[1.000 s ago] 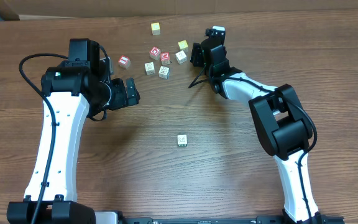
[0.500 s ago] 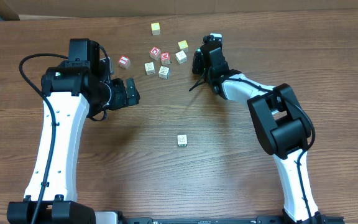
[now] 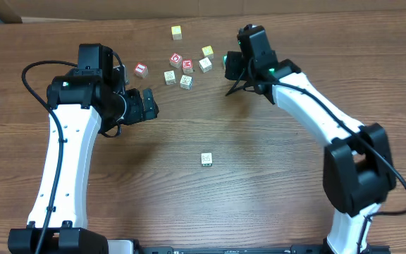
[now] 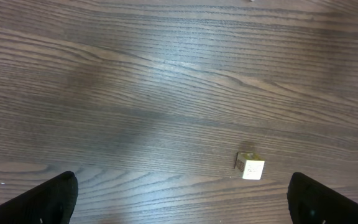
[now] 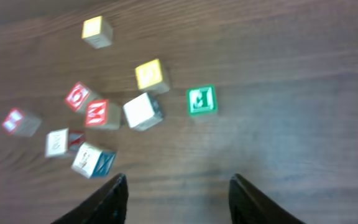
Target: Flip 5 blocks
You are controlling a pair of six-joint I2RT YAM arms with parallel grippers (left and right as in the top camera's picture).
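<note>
**Right arm lines up over the blocks.** The right gripper [image 5: 180, 199] hovered above the cluster of blocks [image 5: 94, 160] at the far side of the table [image 3: 259, 197]. Its jaws stood partly apart with nothing between them. Just ahead of them lay the green block [image 5: 201, 100], green face up and a little apart from its neighbours. To its left, a white block [image 5: 143, 111] and a yellow block [image 5: 150, 74] sat close together. The white one lay just beside the red M cube [image 5: 97, 113], with the D cube [image 5: 78, 95] next to that. A red block [image 5: 14, 120] marked the cluster's left edge, with two pale blocks [image 5: 59, 142] near it. A lone block [image 3: 206, 159] rested near the table's middle, well apart from the rest. The left gripper [image 4: 185, 196] hung over bare wood, its jaws spread wide and empty.

The right arm appeared to be between flips and choosing its next block. How many had already been turned could not be told from the faces showing. The green block looked the likeliest target, being closest to the jaws and clear on all sides. The next move would call for lowering the jaws to straddle one cube, pinching its sides and rolling it onto another face. That would need to be done without nudging the crowded M and D cubes.
</note>
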